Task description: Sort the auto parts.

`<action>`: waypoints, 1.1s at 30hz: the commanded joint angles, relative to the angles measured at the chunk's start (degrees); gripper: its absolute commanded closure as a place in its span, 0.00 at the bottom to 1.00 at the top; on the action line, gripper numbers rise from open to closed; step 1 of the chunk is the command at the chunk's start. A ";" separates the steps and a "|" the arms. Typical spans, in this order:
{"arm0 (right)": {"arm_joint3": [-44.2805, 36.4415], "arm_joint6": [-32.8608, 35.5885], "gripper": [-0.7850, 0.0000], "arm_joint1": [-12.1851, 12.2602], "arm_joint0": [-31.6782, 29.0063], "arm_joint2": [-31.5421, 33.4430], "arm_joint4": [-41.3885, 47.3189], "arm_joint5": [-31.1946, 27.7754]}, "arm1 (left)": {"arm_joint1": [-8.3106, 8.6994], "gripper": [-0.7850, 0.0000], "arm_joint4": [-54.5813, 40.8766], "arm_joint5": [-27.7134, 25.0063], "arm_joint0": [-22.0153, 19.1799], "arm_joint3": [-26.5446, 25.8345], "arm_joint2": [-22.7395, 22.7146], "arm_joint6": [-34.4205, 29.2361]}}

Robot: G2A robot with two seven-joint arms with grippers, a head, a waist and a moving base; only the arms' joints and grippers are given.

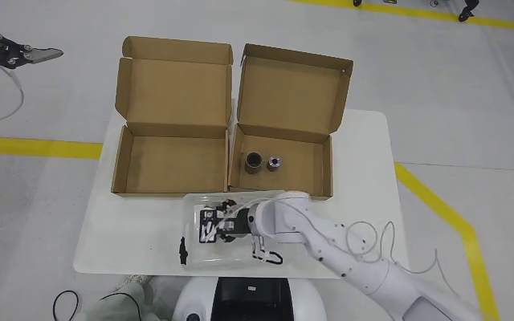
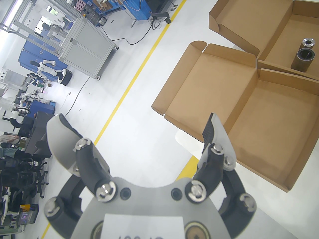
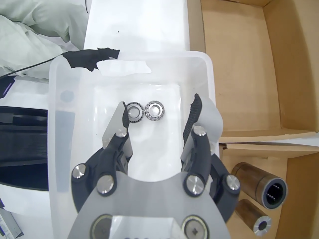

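Note:
Two steel roller bearings lie side by side on the floor of a clear plastic bin at the table's front. My right gripper hangs part open above the bin's floor, its fingers still well above the bearings. From above, the right gripper is seen over the bin. My left gripper is open and holds nothing, out over the floor beyond the table's left side.
Two open cardboard boxes stand behind the bin. The left box has a bare floor. The right box holds a dark cylindrical bushing and a smaller metal sleeve. A strip of black tape sticks to the bin's rim.

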 commanded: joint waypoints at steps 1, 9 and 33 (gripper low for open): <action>0.93 -1.14 0.39 -0.20 -0.06 -0.25 -0.07 -0.12 | 0.00 0.00 0.00 0.00 0.00 0.00 0.00 0.00; 4.97 -6.95 0.52 -0.98 -1.11 -1.42 -2.46 1.18 | 0.00 0.00 0.00 0.00 0.00 0.00 0.00 0.00; 11.20 -5.01 0.51 -4.32 -0.88 -3.68 -5.28 6.88 | 0.00 0.00 0.00 0.00 0.00 0.00 0.00 0.00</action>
